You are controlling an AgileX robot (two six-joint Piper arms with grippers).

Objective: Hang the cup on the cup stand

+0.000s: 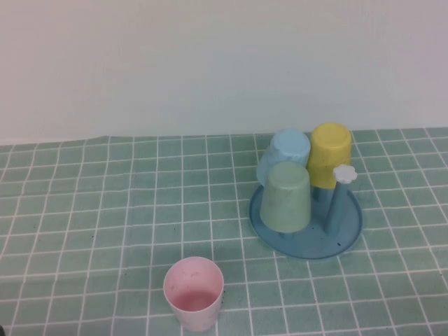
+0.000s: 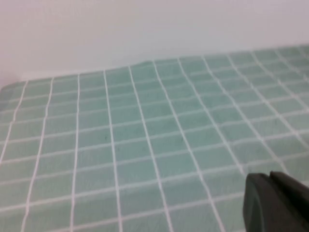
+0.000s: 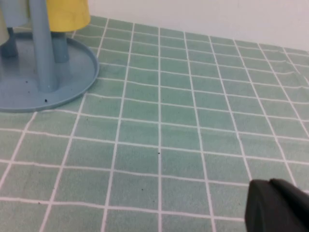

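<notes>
High view shows a green tiled cloth point(image 1: 84, 210) with a white grid covering the table, soft enough to ripple slightly where it meets the plain white wall point(image 1: 210, 63). The cup point(image 1: 194, 292), a smooth pale pink tumbler with a gentle taper and no handle, stands upright and mouth-up near the front edge, well apart from the cup stand point(image 1: 350, 231), a round glossy blue tray with a raised rim, off to the right. Three cups sit upside down on its pegs: one light blue cup point(image 1: 285, 152), one yellow cup point(image 1: 330, 154) and one light green cup point(image 1: 285, 197). One peg point(image 1: 336, 204) stands bare, topped by a white flower-shaped cap point(image 1: 344, 173). Neither arm appears from above. In the left wrist view, the left gripper point(image 2: 275, 203) shows as a matte black tip over bare cloth, closed and holding nothing. In the right wrist view, the right gripper point(image 3: 275, 205) looks the same, closed and empty, well away from the stand.
</notes>
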